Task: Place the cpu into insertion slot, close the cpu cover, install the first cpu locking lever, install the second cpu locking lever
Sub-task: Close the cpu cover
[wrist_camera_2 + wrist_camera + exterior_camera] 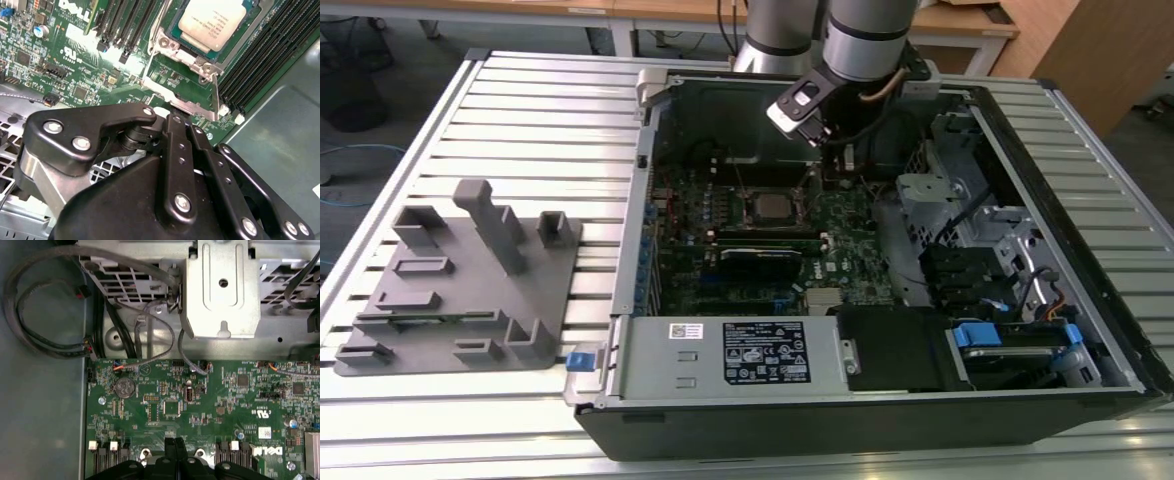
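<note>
The cpu [212,22], a silver-tan square, lies in the insertion slot [767,208] on the green board inside the open computer case. The silvery cpu cover [172,46] stands open beside it. A thin metal locking lever [217,95] runs along one side of the socket. In the exterior view my gripper [843,160] hangs over the board, beyond the socket and towards the exterior view's right. Its black fingers [170,450] are shut together with nothing seen between them. In the second wrist view the gripper [170,117] tip sits just short of the socket's metal bracket.
A grey fixture block [454,280] stands on the slatted table at the exterior view's left. The case holds a black graphics card [761,262], a power supply [720,355], a silver drive cage [222,285], loose cables [45,305] and memory slots [260,65].
</note>
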You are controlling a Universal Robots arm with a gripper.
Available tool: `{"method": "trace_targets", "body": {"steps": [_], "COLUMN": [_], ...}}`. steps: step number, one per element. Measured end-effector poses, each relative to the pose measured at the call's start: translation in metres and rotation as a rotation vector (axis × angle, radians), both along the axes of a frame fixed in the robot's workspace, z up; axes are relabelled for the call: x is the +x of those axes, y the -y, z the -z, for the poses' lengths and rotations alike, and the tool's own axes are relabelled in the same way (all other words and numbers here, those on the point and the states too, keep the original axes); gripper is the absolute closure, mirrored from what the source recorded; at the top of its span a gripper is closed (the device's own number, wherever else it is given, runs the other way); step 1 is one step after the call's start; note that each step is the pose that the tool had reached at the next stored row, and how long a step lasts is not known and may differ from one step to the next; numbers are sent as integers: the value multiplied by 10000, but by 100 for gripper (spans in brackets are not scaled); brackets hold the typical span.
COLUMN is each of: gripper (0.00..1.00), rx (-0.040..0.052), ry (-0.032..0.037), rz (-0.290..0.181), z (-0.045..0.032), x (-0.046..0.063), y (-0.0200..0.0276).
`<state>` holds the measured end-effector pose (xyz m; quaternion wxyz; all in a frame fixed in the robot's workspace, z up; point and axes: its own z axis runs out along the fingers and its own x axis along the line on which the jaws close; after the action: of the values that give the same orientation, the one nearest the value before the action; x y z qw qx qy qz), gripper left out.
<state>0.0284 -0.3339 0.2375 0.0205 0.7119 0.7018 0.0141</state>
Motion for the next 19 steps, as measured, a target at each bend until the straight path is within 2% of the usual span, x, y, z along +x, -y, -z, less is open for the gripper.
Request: {"method": "trace_targets", "body": {"steps": [6,15,16,19], "gripper": [89,89,89,89], "rx": [-4,-1,0,-2], "ry": [-1,1,8,94], "rz": [0,0,1,-1], "z": [19,22,22,23], "x": [-66,-70,-76,-156], "y": [1,0,0,1]}}
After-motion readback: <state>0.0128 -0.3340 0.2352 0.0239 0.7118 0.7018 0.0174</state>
